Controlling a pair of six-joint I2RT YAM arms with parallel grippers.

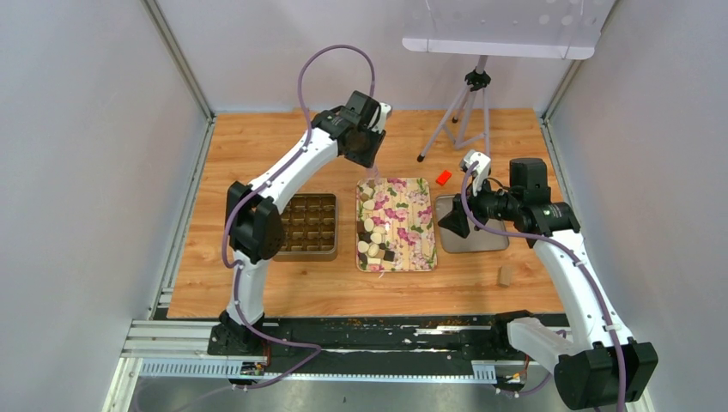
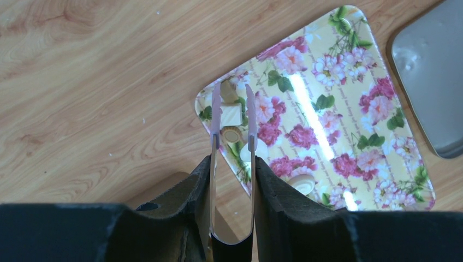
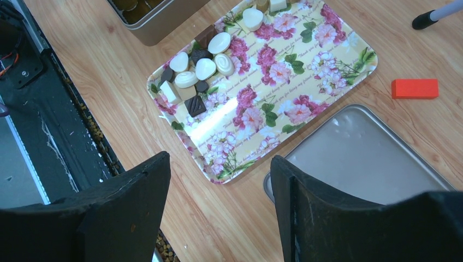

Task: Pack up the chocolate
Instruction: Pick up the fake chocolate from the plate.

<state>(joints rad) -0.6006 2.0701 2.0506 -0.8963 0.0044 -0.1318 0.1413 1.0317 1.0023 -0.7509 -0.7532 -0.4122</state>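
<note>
Chocolate (image 3: pixel 205 68): mixed cream, tan and dark pieces, round, heart-shaped and square. They are bunched along the left side of a floral tray (image 1: pixel 412 223) at mid-table; the rest of the tray is bare.

Left gripper (image 2: pixel 233 166): over the tray's far left corner, fingers clamped on thin metal tweezers (image 2: pixel 214 136). The blade tips are apart, either side of a cream square (image 2: pixel 231 114); contact can't be made out.

Right gripper (image 3: pixel 219 159): jaws wide apart, nothing between them, above the tray's right edge.

Just left of the tray is a compartmented tin (image 1: pixel 307 254). Just right of it is a flat grey metal pan (image 1: pixel 481 240).

A red block (image 1: pixel 443 178) lies beyond the pan, and a tan block (image 1: pixel 505 275) stands nearer, both on their own.

Table (image 1: pixel 257 146): pale wood grain. A black rail (image 1: pixel 369 330), speckled with crumbs, runs along the near edge.

Plain white walls (image 1: pixel 77 172) close three sides. A tripod (image 1: pixel 468 107) stands at the far right under a white perforated panel (image 1: pixel 506 26).
</note>
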